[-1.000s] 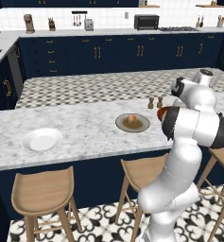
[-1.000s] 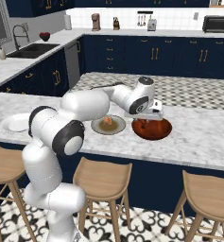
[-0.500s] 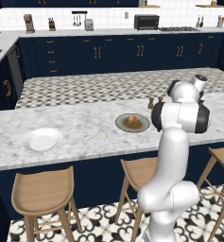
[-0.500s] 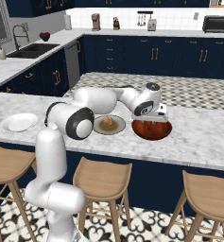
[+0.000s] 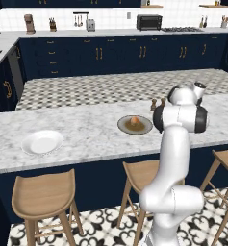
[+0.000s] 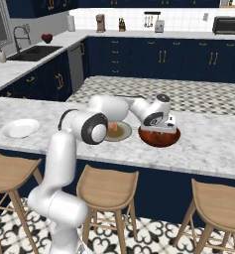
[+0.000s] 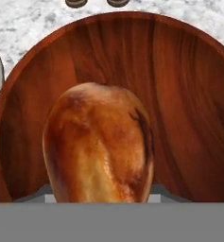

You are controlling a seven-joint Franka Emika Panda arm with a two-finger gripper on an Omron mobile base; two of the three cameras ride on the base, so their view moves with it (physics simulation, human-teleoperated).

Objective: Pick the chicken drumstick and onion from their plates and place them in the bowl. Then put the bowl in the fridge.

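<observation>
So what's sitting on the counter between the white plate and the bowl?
In the right base view, the grey-rimmed plate with the onion on it lies between the white plate and the bowl, right beside the bowl. The remaining stretch is bare marble.

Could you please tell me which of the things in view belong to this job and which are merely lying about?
Job:
chicken drumstick, over the bowl
onion on the grey-rimmed plate
white plate
gripper

Lying about:
two small shakers
toaster oven
stools
</observation>
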